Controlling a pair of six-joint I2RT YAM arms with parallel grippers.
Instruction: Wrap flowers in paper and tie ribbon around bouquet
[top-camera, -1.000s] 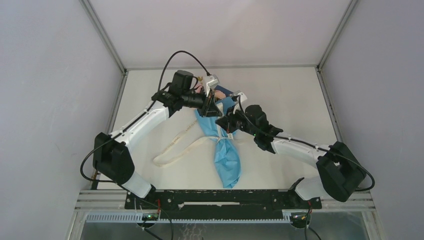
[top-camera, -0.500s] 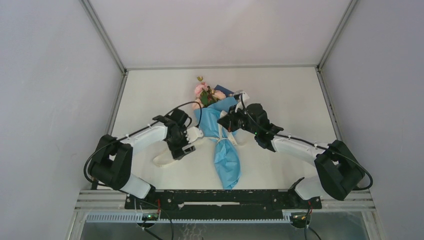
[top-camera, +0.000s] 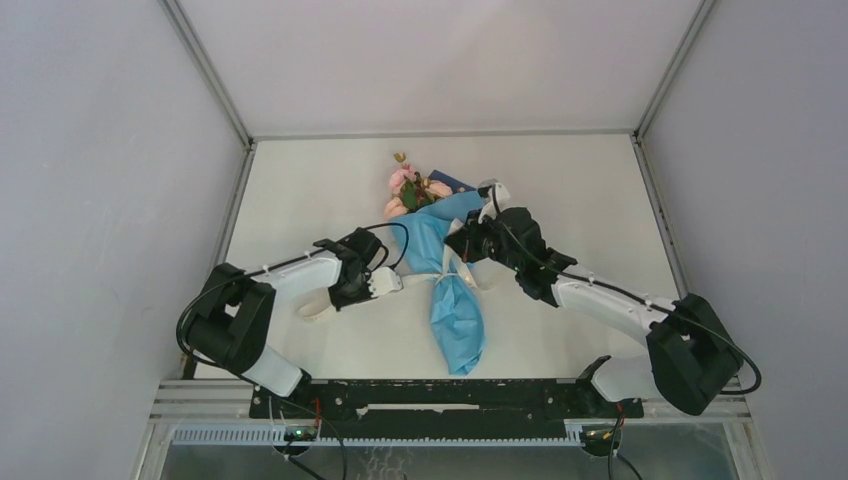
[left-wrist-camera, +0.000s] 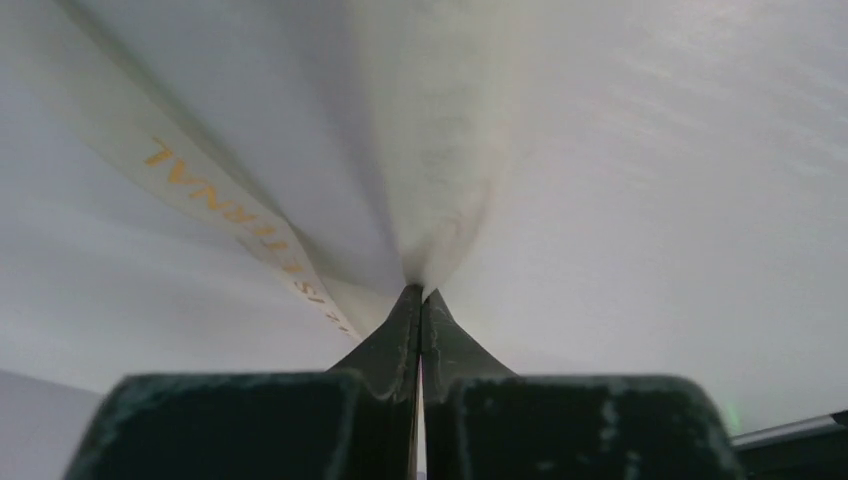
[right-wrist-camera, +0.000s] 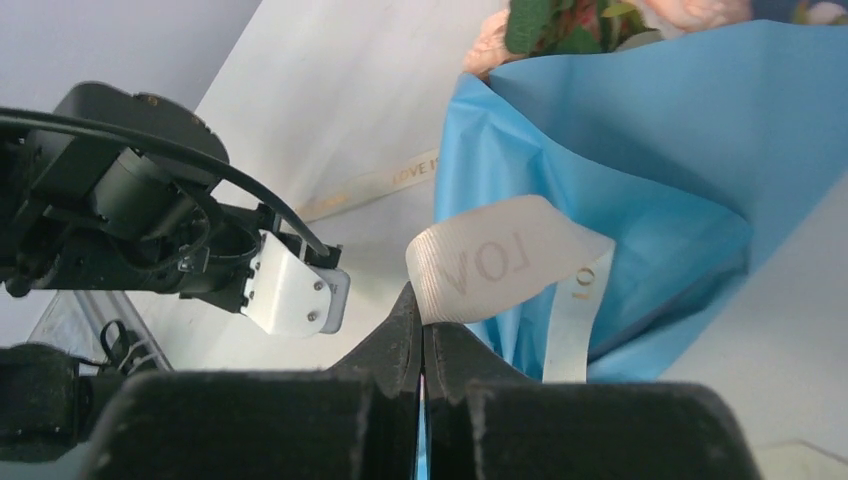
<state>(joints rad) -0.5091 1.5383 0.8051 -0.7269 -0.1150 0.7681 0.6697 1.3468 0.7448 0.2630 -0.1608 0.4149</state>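
The bouquet (top-camera: 455, 320) lies on the table as a blue paper (right-wrist-camera: 640, 170) cone, narrow end toward me, with the pink flowers (top-camera: 410, 185) and their leaves at the far end. The cream ribbon (top-camera: 447, 276) crosses the cone's waist, and a strand of it trails left over the table. My left gripper (top-camera: 350, 297) sits low on the table left of the cone, shut on that ribbon (left-wrist-camera: 440, 180) strand. My right gripper (top-camera: 462, 245) is at the cone's upper right, shut on a lettered ribbon (right-wrist-camera: 500, 260) end that curls up from its tips (right-wrist-camera: 422, 320).
The white table (top-camera: 580, 200) is boxed in by grey walls at the left, right and back. A loose loop of ribbon (top-camera: 312, 311) lies near my left arm. The left arm's wrist (right-wrist-camera: 130, 210) shows close by in the right wrist view.
My left arm has pulled back from the flowers, come down left of the cone, opened, then shut on the ribbon strand. The right gripper has edged slightly right, still holding its end.
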